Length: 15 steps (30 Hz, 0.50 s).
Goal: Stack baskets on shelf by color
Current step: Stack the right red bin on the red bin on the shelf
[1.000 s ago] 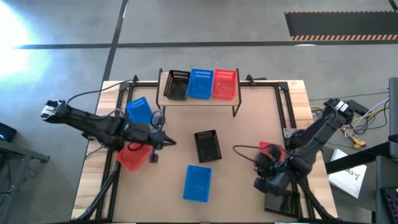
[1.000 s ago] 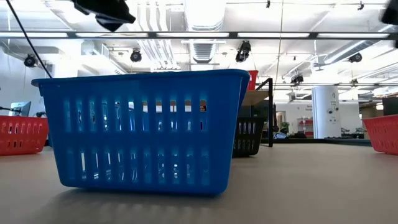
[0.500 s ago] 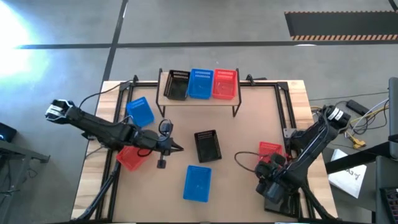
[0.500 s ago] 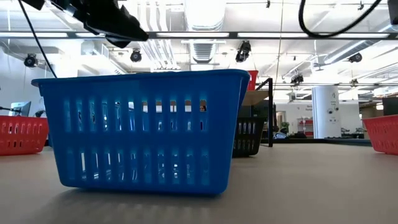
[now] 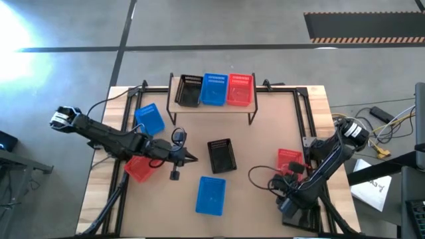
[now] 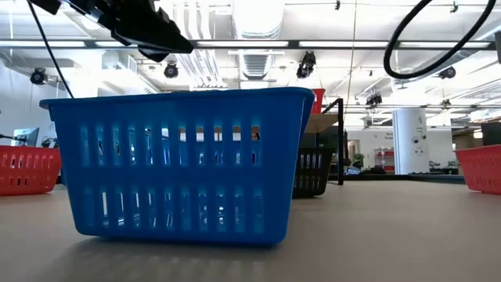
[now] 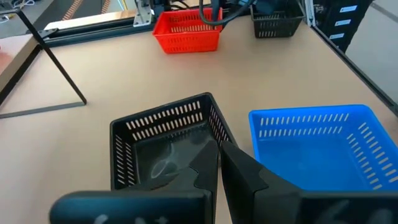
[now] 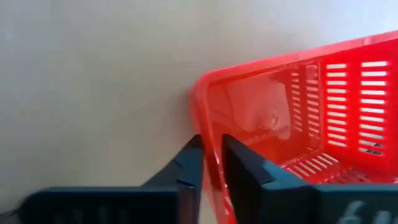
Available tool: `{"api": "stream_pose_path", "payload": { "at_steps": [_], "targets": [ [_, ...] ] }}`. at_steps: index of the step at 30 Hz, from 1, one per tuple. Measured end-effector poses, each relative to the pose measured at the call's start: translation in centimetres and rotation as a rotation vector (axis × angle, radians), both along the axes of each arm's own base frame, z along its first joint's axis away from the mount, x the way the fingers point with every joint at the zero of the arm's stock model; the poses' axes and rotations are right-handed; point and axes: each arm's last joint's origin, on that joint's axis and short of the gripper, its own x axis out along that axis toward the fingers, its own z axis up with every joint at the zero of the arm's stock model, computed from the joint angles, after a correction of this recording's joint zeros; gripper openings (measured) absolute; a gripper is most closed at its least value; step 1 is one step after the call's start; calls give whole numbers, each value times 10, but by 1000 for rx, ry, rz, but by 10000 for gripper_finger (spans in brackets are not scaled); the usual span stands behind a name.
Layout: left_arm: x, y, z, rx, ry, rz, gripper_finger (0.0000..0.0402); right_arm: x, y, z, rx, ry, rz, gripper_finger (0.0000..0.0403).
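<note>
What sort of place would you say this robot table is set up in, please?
Most likely a large industrial lab or workshop hall. The low view shows an open ceiling with exposed ducts and strip lights, the high view a concrete floor with hazard-striped matting, and loose cables lie beside the wooden table.

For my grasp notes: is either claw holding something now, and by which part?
The right claw grips the red basket by its rim wall. The left claw, shut, holds nothing, in the air left of the black basket.
</note>
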Motion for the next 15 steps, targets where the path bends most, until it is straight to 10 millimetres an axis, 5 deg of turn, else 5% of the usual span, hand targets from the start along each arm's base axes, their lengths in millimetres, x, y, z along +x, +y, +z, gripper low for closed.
{"api": "stream_pose_path", "payload": {
  "at_steps": [8, 15],
  "targets": [
    [-2, -5, 0, 1, 6, -19, 4, 0, -2, 19, 44, -95, -12, 12],
    [-3, -4, -7, 9, 17, 45, 4, 39, -1, 73, -83, -363, 301, 11]
  ]
}}
